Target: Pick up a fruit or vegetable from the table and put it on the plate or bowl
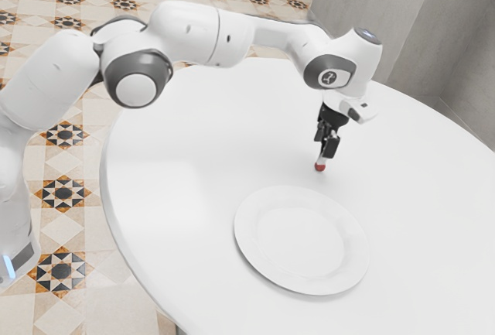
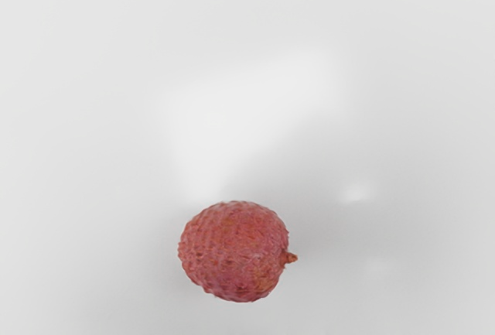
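**White on white, with one red fruit**

The fruit (image 2: 234,251) is a dull pinkish red with paler orange patches. Its skin is covered in a fine pattern of small bumps, and a small brown-orange stub sits at one side. The plate (image 1: 246,236) is plain glossy white, with no pattern. The table (image 1: 193,165) under it is the same plain white, shading to pale grey. The arm (image 1: 232,37) is white with grey rings at its joints and a pale blue strip low on its base. The gripper (image 1: 325,157) is black. The floor (image 1: 62,192) is cream and beige tile, with repeating dark star motifs edged in orange and brown. The wall (image 1: 433,18) is flat mottled grey.
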`<state>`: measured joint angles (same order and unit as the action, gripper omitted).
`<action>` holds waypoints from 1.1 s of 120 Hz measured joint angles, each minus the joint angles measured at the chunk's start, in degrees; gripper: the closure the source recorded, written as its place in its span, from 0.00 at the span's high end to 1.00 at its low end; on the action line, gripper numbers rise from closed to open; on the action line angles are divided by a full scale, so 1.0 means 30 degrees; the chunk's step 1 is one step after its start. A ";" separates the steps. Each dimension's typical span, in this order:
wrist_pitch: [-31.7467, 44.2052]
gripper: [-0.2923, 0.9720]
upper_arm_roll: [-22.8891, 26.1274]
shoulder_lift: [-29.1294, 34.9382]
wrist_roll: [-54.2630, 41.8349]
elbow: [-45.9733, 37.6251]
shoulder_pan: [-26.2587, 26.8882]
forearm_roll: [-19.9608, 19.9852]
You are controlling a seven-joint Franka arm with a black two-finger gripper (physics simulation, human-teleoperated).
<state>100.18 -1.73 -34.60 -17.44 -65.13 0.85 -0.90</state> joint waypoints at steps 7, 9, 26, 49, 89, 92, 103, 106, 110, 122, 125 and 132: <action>0.0158 0.77 -0.0034 -0.0112 -0.0242 -0.0005 -0.0013 0.0186; 0.0197 0.77 -0.0043 -0.0132 -0.0308 -0.0006 -0.0015 0.0230; 0.0422 0.77 -0.0052 -0.0279 -0.0801 -0.0006 -0.0029 0.0438; 0.0559 0.77 -0.0018 -0.0508 -0.1339 -0.0007 -0.0020 0.0549; 0.0975 0.77 -0.0008 -0.0750 -0.1956 -0.0007 0.0009 0.1000; 0.1002 0.77 -0.0008 -0.0753 -0.1990 -0.0007 0.0009 0.1020; 0.1075 0.77 -0.0008 -0.0809 -0.2105 -0.0007 0.0009 0.1072; 0.1089 0.77 -0.0008 -0.0822 -0.2134 -0.0011 0.0003 0.1081; 0.1102 0.77 -0.0008 -0.0833 -0.2170 -0.0027 -0.0008 0.1096; 0.1121 0.77 -0.0008 -0.0844 -0.2270 -0.0064 -0.0025 0.1128; 0.1124 0.77 -0.0008 -0.0844 -0.2293 -0.0075 -0.0034 0.1137; 0.1129 0.77 -0.0034 -0.0845 -0.2342 -0.0118 -0.0046 0.1205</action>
<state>103.57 -1.83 -37.14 -24.46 -65.48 0.71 2.71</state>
